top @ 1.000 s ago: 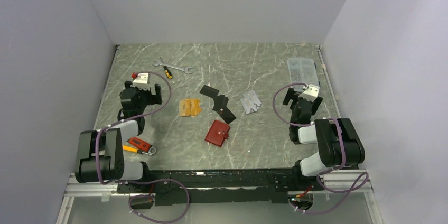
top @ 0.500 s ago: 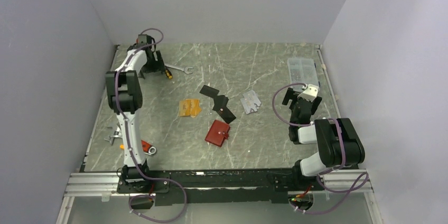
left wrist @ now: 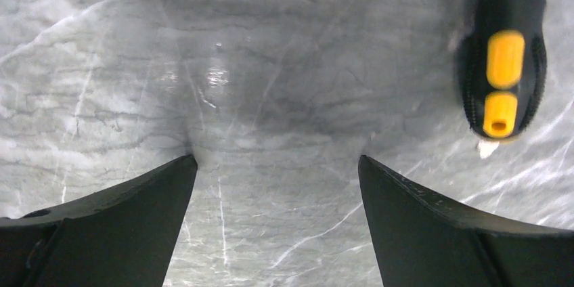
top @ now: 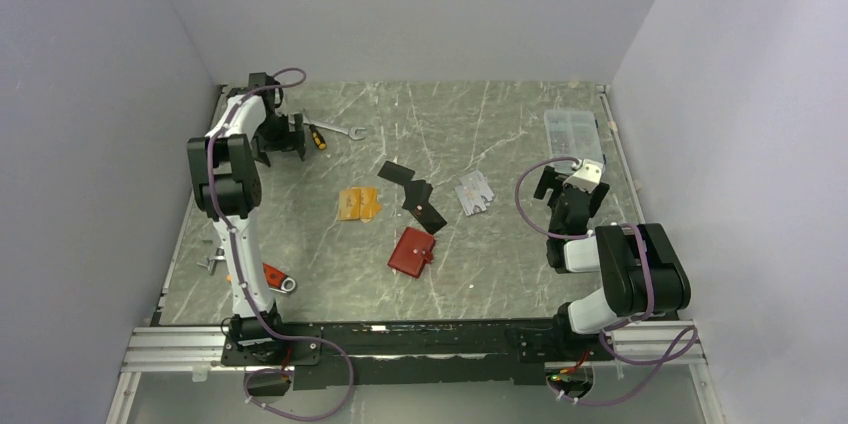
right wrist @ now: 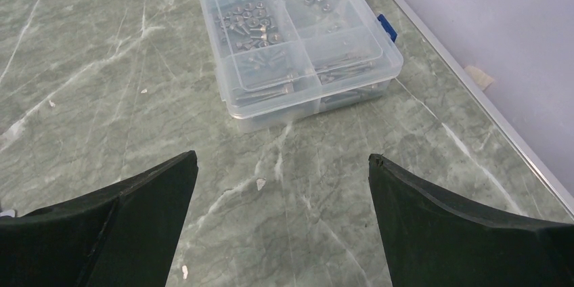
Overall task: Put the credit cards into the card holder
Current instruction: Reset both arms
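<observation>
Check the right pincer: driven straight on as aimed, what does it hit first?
Probably the clear compartment box, dead ahead of the open right pincer, with only bare table between. Depth is unclear; angled downward, it might touch the table just short of the box.

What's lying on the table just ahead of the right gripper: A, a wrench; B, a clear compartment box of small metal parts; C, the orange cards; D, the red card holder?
B: the right wrist view shows the clear compartment box just beyond the open right gripper.
</observation>
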### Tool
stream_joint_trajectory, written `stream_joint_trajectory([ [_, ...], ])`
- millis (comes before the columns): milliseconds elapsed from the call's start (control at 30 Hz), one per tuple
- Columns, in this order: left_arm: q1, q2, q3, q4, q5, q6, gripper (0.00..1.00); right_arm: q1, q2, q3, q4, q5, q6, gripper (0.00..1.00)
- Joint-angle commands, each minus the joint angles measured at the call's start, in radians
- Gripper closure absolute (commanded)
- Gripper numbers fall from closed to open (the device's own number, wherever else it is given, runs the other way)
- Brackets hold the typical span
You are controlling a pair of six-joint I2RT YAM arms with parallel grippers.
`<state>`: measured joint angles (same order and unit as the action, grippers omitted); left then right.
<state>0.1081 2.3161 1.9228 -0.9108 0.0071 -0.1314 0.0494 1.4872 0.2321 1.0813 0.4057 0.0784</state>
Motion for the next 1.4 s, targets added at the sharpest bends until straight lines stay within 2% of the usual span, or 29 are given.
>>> stream_joint_trajectory([
  [0, 0.002, 0.046, -0.106, -0.016, 0.124, 0.189, 0.01, -0.001, -0.008, 0.013, 0.035, -0.015, 0.006, 0.00],
  [33, 0.000, 0.051, -0.096, -0.055, 0.143, 0.226, 0.01, -0.002, -0.009, 0.012, 0.035, -0.015, 0.005, 0.00],
  [100, 0.011, 0.035, -0.143, -0.071, 0.156, 0.197, 0.01, -0.001, -0.009, 0.012, 0.034, -0.015, 0.006, 0.00],
  [167, 0.048, -0.078, -0.299, 0.044, 0.242, 0.167, 0.01, 0.000, -0.009, 0.012, 0.034, -0.015, 0.005, 0.00],
  [267, 0.111, -0.436, -0.704, 0.494, 0.431, 0.151, 0.01, -0.001, -0.009, 0.012, 0.034, -0.015, 0.006, 0.00],
  [300, 0.116, -0.539, -0.833, 0.720, 0.430, 0.162, 0.00, -0.002, -0.009, 0.011, 0.034, -0.015, 0.005, 0.00],
  [333, 0.115, -0.638, -0.944, 0.873, 0.412, 0.174, 0.01, -0.001, -0.009, 0.011, 0.036, -0.015, 0.004, 0.00],
  [400, 0.115, -0.773, -1.110, 1.091, 0.373, 0.161, 0.01, -0.001, -0.011, 0.010, 0.036, -0.015, 0.005, 0.00],
  [633, 0.067, -1.012, -1.565, 1.683, 0.266, 0.182, 0.01, -0.001, -0.011, 0.008, 0.039, -0.014, 0.006, 0.00],
  [733, -0.004, -0.970, -1.746, 2.053, 0.251, 0.262, 0.01, -0.001, -0.011, 0.007, 0.042, -0.013, 0.004, 0.00],
  [767, -0.011, -0.964, -1.769, 2.123, 0.257, 0.266, 0.01, -0.001, -0.011, 0.007, 0.043, -0.012, 0.003, 0.00],
  [833, -0.011, -0.994, -1.720, 1.966, 0.180, 0.239, 0.01, -0.002, -0.010, 0.006, 0.044, -0.010, 0.002, 0.00],
  [867, -0.010, -0.967, -1.690, 1.947, 0.099, 0.193, 0.01, -0.001, -0.009, 0.007, 0.042, -0.010, 0.003, 0.00],
  [933, -0.033, -0.981, -1.677, 1.902, 0.050, 0.206, 0.00, -0.002, -0.008, 0.013, 0.033, -0.013, 0.006, 0.00],
  [1033, -0.039, -0.968, -1.688, 1.962, 0.043, 0.207, 0.01, -0.007, -0.007, 0.017, 0.024, -0.021, 0.010, 0.00],
  [1100, -0.039, -0.983, -1.677, 1.900, 0.043, 0.209, 0.01, -0.007, -0.009, 0.014, 0.029, -0.023, 0.009, 0.00],
  [1200, -0.040, -0.970, -1.687, 1.947, 0.043, 0.207, 0.01, -0.007, -0.012, 0.009, 0.037, -0.019, 0.004, 0.00],
  [1367, -0.040, -0.972, -1.677, 1.921, 0.042, 0.213, 0.01, -0.007, -0.012, 0.009, 0.037, -0.018, 0.004, 0.00],
])
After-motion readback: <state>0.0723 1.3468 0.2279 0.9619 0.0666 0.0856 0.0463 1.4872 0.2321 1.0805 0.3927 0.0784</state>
